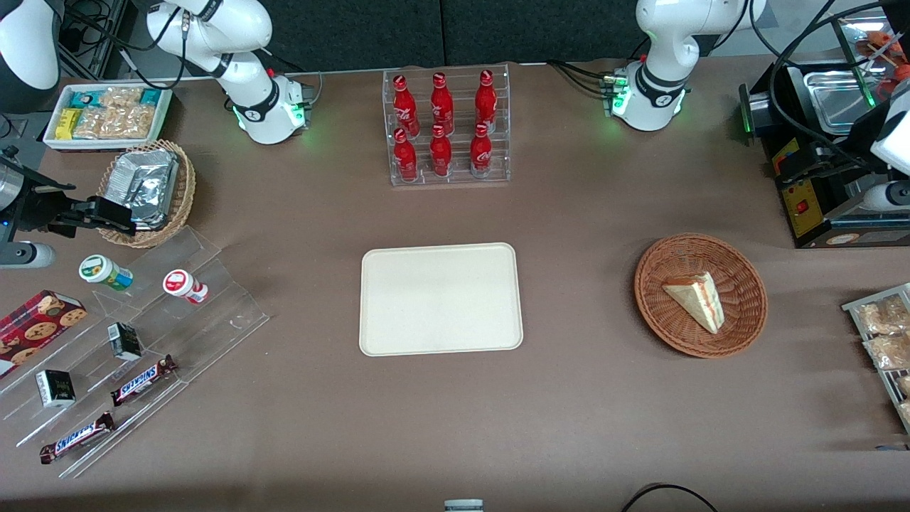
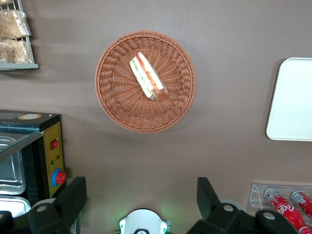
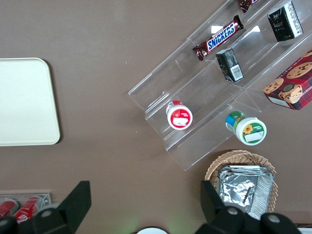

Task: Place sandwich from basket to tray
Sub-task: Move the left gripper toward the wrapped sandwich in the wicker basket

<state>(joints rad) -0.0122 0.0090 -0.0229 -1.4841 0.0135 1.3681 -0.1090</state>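
Observation:
The sandwich, a pale bread wedge with red and green filling, lies in the round reddish-brown basket toward the working arm's end of the table. The cream tray sits bare mid-table beside the basket. In the left wrist view my gripper is open and empty, held high and well apart from the sandwich in the basket. An edge of the tray also shows there.
A clear rack of red cola bottles stands farther from the camera than the tray. A black appliance and a rack of snack bags flank the basket. A clear stand of snacks, a foil-packet basket and a white bin lie toward the parked arm's end.

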